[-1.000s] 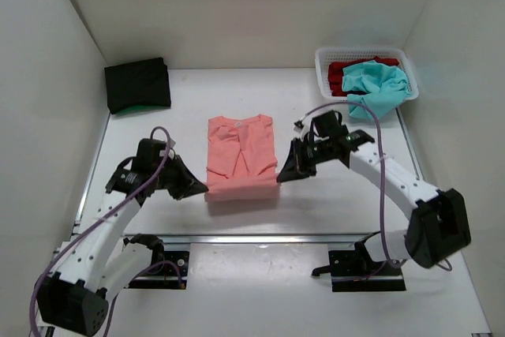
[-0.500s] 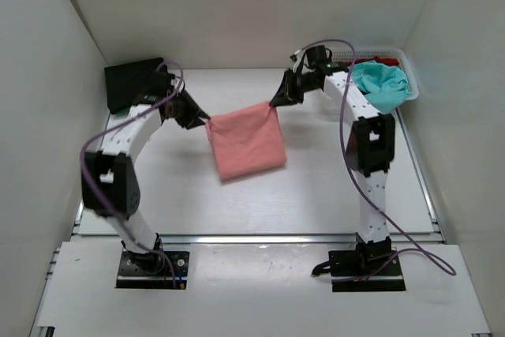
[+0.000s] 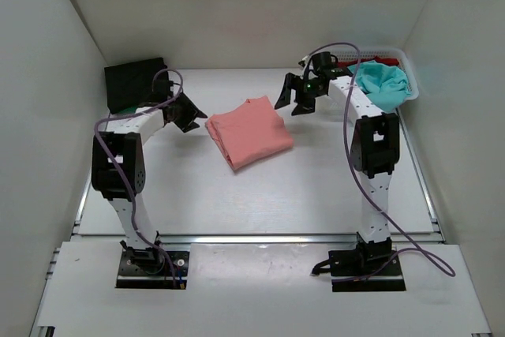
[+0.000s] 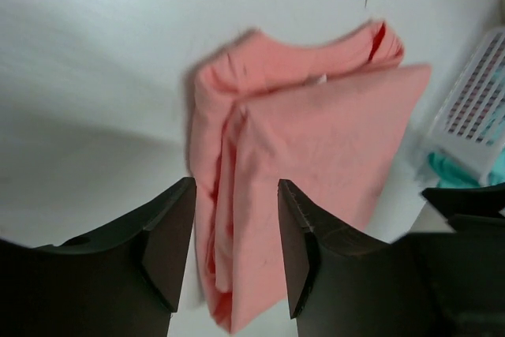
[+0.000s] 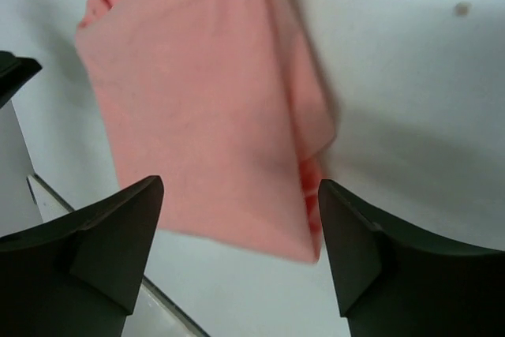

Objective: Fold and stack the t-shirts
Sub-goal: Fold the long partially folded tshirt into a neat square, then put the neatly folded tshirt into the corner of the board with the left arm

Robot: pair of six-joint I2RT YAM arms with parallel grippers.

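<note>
Salmon-pink t-shirt [image 3: 249, 132] lies folded but askew mid-table [image 3: 316, 187], left tool [image 3: 189, 116] half-open, right tool [image 3: 290, 100] wide, both empty just beside it; risk: a finger snags an edge, dragging the loose fold open.

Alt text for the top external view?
A folded salmon-pink t-shirt lies mid-table between the open left tool and open right tool. A folded black shirt sits at the far-left corner; a white basket at far right holds a teal shirt.
</note>
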